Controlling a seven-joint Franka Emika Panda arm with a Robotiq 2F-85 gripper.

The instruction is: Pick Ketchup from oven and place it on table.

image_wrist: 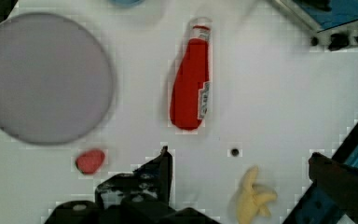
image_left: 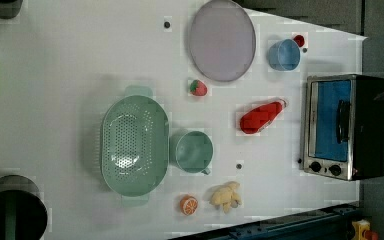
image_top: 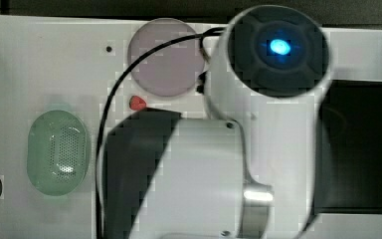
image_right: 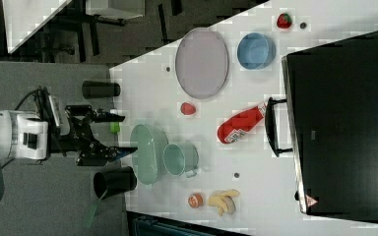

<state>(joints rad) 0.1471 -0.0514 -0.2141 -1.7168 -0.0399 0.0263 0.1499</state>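
Note:
The ketchup (image_left: 260, 117) lies on its side on the white table (image_left: 70, 75), its white cap pointing toward the oven (image_left: 345, 127). A short gap separates bottle and oven, and the blue glass door looks closed. The right view shows the ketchup (image_right: 240, 124) just off the oven's (image_right: 344, 123) dark handle. My gripper (image_right: 119, 133) stands open with nothing between its fingers, far to the right view's left of the bottle. In the wrist view the ketchup (image_wrist: 191, 84) lies beyond the gripper (image_wrist: 240, 156), clear of both fingertips. The oven's black top (image_top: 353, 149) shows in the top view.
A purple plate (image_left: 222, 40), a blue bowl (image_left: 283, 55) and a strawberry (image_left: 198, 88) lie near the ketchup. A green colander (image_left: 135, 145), green cup (image_left: 194, 151), orange half (image_left: 188, 205) and banana (image_left: 226, 196) sit further off. Black cylinders (image_right: 114, 182) stand at the table's edge.

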